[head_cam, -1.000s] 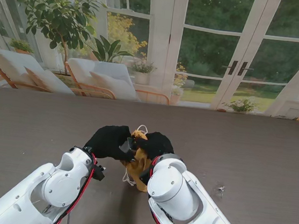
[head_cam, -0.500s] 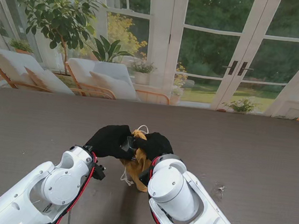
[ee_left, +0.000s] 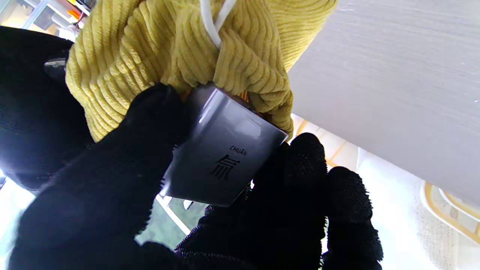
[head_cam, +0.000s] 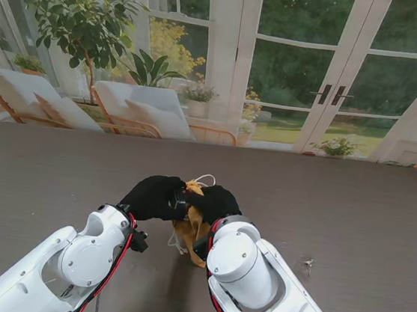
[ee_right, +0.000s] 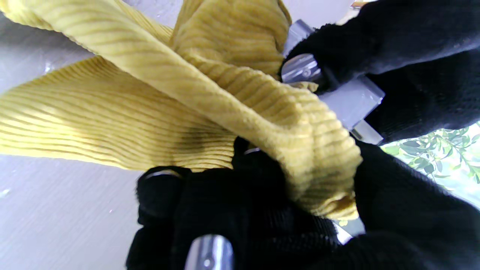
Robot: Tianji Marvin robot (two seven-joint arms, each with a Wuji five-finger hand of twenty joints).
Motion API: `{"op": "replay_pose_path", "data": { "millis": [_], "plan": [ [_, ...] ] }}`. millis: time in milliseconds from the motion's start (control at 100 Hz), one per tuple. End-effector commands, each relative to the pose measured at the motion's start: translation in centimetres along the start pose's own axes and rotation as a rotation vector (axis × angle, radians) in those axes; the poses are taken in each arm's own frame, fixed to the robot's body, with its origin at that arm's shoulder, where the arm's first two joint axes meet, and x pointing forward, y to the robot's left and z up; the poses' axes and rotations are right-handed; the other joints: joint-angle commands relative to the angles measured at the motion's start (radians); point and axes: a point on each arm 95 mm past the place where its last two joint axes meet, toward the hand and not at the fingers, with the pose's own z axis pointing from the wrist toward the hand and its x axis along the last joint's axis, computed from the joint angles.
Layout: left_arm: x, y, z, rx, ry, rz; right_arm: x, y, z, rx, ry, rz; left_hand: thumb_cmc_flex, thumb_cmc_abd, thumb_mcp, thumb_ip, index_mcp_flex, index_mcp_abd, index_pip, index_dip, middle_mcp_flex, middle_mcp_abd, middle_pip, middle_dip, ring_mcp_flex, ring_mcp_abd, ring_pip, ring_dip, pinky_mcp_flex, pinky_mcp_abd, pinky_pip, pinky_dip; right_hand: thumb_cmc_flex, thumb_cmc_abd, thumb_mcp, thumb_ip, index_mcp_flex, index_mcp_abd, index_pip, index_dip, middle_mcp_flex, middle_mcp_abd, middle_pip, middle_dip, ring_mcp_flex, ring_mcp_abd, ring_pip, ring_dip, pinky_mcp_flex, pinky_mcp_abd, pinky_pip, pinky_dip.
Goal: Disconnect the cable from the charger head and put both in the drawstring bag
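Black-gloved, the left hand (head_cam: 155, 196) was clamped on the grey charger head (ee_left: 225, 153), its leading end pushed into the mouth of the yellow corduroy drawstring bag (ee_left: 165, 48). To its right, the right hand (head_cam: 217, 201) gripped the bag's rim, holding it above the table (head_cam: 353, 210). No cable was visible on the charger, so unplugging seemed done; the cable's whereabouts were unclear, and the charger head was only part-way in.

- Two glossy white arms, thick and rounded, with red trim and dark seams at the joints.
- Left hand (head_cam: 152, 197) and right hand (head_cam: 216, 202) wear black knit gloves.
- Bare metal fingertips (ee_right: 210, 252) poke through.
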Motion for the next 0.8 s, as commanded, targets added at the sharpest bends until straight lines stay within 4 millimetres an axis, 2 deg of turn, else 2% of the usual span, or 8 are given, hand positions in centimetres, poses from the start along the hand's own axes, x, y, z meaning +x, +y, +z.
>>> {"op": "replay_pose_path", "data": {
  "millis": [0,80,200,270,430,560,700,790],
  "plan": [
    [0.7,-0.3,0.1,-0.002,0.016,-0.008,0.2,-0.7,-0.4,0.035,0.009,0.013,0.095,0.107,0.114,0.083,0.010,0.036,-0.041,-0.019,0.054,-0.085,0.058,0.023,0.057,-0.001,0.045,0.000,0.028,0.002,0.043,-0.009,0.041,-0.038,0.014,-0.027,0.040,0.135,0.059,0.012,0.092,0.103,-0.009,0.012,-0.014,-0.169,0.061,-0.006,0.517,0.010,0.116,0.044],
    [0.9,-0.5,0.1,-0.006,0.016,-0.017,0.2,-0.7,-0.4,0.038,0.008,0.018,0.137,0.109,0.101,0.086,0.023,0.048,-0.037,-0.012,0.079,-0.083,0.046,0.040,0.087,-0.009,0.076,0.003,0.063,0.012,0.070,-0.008,0.041,-0.039,0.012,-0.029,0.040,0.136,0.059,0.012,0.091,0.105,-0.009,0.012,-0.014,-0.168,0.062,-0.006,0.517,0.011,0.116,0.044],
    [1.1,-0.7,0.1,-0.010,0.013,-0.026,0.2,-0.8,-0.5,0.043,0.008,0.023,0.195,0.127,0.089,0.101,0.030,0.060,-0.004,0.017,0.122,-0.089,0.034,0.097,0.160,-0.058,0.155,0.007,0.151,0.016,0.138,-0.006,0.043,-0.039,0.013,-0.030,0.040,0.137,0.059,0.012,0.091,0.106,-0.010,0.012,-0.014,-0.166,0.062,-0.006,0.517,0.012,0.116,0.044],
    [1.3,-0.9,0.2,-0.008,0.012,-0.028,0.2,-0.8,-0.5,0.047,0.007,0.027,0.199,0.132,0.091,0.103,0.033,0.059,0.023,0.050,0.133,-0.088,0.039,0.100,0.188,-0.081,0.176,0.004,0.185,0.013,0.164,-0.010,0.044,-0.040,0.013,-0.031,0.040,0.138,0.058,0.012,0.091,0.107,-0.010,0.012,-0.014,-0.164,0.063,-0.006,0.517,0.012,0.117,0.044],
    [1.6,-1.3,0.3,0.029,0.017,-0.024,0.2,-0.8,-0.5,0.053,0.007,0.032,0.189,0.121,0.116,0.099,0.064,0.021,0.102,0.110,0.175,-0.107,0.030,0.075,0.240,-0.055,0.157,-0.018,0.220,0.050,0.183,-0.030,0.047,-0.041,0.012,-0.035,0.039,0.139,0.058,0.011,0.091,0.108,-0.012,0.012,-0.014,-0.163,0.063,-0.007,0.517,0.013,0.116,0.044],
    [1.8,-1.6,0.3,0.073,0.016,-0.056,0.2,-0.8,-0.6,0.057,0.008,0.035,0.181,0.096,0.159,0.093,0.080,-0.004,0.174,0.113,0.205,-0.118,0.018,0.067,0.279,-0.069,0.130,-0.033,0.253,0.053,0.195,-0.057,0.048,-0.040,0.010,-0.038,0.038,0.140,0.057,0.011,0.091,0.109,-0.012,0.012,-0.014,-0.163,0.063,-0.007,0.517,0.013,0.116,0.044],
    [1.8,-1.6,0.4,0.096,0.002,-0.092,0.2,-0.8,-0.6,0.060,0.008,0.041,0.176,0.086,0.164,0.086,0.077,-0.003,0.188,0.104,0.207,-0.117,0.005,0.063,0.282,-0.074,0.108,-0.040,0.258,0.048,0.196,-0.071,0.050,-0.041,0.010,-0.040,0.038,0.142,0.056,0.012,0.091,0.110,-0.013,0.012,-0.014,-0.163,0.063,-0.007,0.517,0.014,0.116,0.044],
    [1.7,-1.4,0.4,0.094,-0.008,-0.121,0.2,-0.8,-0.6,0.063,0.007,0.048,0.172,0.085,0.145,0.083,0.074,0.006,0.187,0.094,0.208,-0.105,-0.030,0.034,0.266,-0.040,0.065,-0.052,0.247,0.051,0.188,-0.086,0.052,-0.042,0.010,-0.042,0.038,0.142,0.056,0.012,0.091,0.111,-0.014,0.012,-0.014,-0.163,0.063,-0.007,0.516,0.018,0.116,0.044]
  ]
}}
